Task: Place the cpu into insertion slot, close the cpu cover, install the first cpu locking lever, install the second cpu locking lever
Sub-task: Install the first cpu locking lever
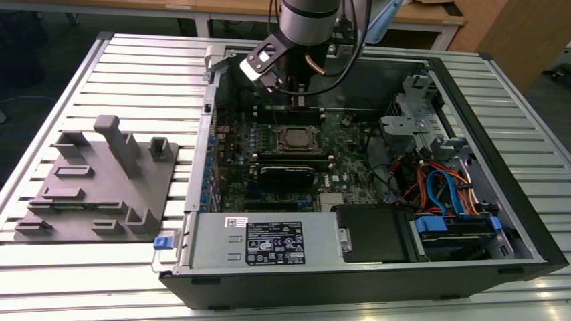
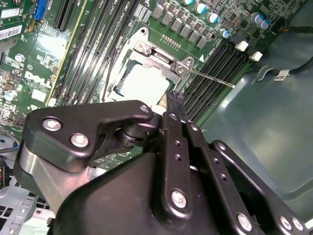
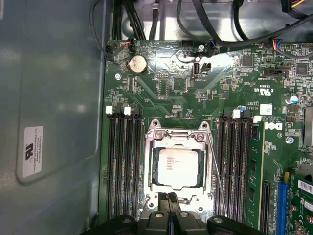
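Above motherboard (image 3: 186, 83), closed tool (image 3: 168, 197) hangs at edge of cpu cover (image 3: 149, 166).

The cpu (image 3: 176, 166), a pale silver-beige square, lies flat in the insertion slot (image 1: 293, 138), between two banks of long black memory slots (image 3: 122, 166). The cpu cover (image 3: 177, 138), a thin silver frame, lies down over it, with the chip showing through its window. One locking lever (image 3: 216, 176), a thin metal rod, runs beside the cover and seems to angle away from it.
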You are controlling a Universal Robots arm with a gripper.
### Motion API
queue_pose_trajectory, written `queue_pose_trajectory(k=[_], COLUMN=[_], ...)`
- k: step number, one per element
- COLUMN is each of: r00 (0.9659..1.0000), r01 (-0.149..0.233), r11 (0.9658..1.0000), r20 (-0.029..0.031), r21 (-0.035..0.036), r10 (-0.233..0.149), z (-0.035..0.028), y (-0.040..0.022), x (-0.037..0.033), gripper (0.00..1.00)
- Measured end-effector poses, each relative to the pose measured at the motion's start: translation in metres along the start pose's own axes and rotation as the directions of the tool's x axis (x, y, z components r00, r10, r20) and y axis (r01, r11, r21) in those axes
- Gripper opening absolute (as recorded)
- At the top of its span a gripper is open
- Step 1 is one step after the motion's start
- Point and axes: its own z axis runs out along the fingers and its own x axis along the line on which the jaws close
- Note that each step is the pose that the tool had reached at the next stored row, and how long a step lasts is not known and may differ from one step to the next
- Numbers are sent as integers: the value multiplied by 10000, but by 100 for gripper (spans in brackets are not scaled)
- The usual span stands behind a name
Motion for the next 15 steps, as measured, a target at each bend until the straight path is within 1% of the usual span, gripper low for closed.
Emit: queue_pose_trajectory(k=[4, 9, 15], r00=[9993, 9962, 9957], r01=[378, 867, 925], r11=[9993, 9962, 9957], r20=[4, 5, 5], r21=[35, 78, 84], r10=[-378, -867, -925], z=[0, 0, 0], y=[0, -1, -1], x=[0, -1, -2], gripper=[11, 11, 11])
